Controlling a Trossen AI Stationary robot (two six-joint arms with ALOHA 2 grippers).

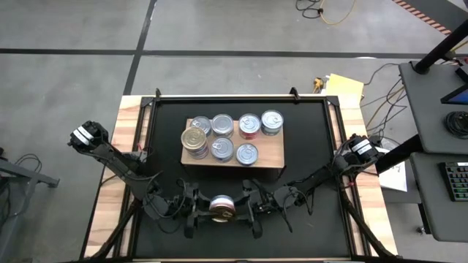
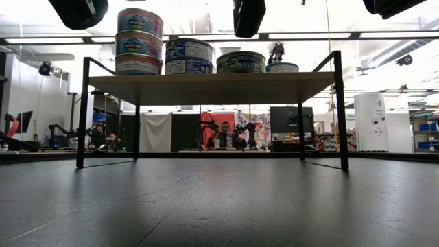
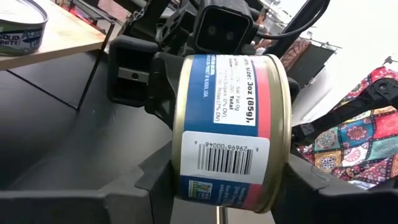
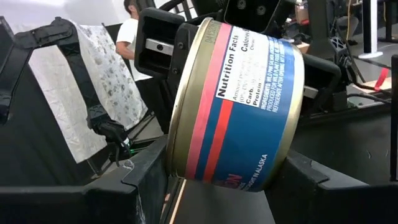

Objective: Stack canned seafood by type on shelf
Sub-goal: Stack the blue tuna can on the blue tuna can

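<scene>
Fingers of both arms met on one tin (image 1: 221, 207): the left gripper (image 1: 196, 210) and the right gripper (image 1: 248, 208) each closed on it from opposite sides, so the can (image 3: 230, 134) sat squarely between both pairs of jaws, touching all of them. In the left wrist view the barcode side faced the camera; in the right wrist view the same can (image 4: 239, 102) showed its red and blue label and stood tilted between the dark pads. In the high view its curved side faced up, so its short axis ran roughly horizontal and crosswise to the line joining the two grippers.

Outward from the fingers, the shelf (image 1: 273, 156) lay ahead of both grippers, near but apart, across a strip of black mat (image 1: 307, 124). Neither arm looked clearly nearer to it. On the board stood the other tins (image 1: 222, 126), some stacked, with a tall stack (image 2: 139, 41) at one end in the low view. The near corner of the board on the right arm's side looked bare.

My judgement: this was a handover, and the coming move depended on one gripper letting go before the other could carry the can forward and up to the board.
</scene>
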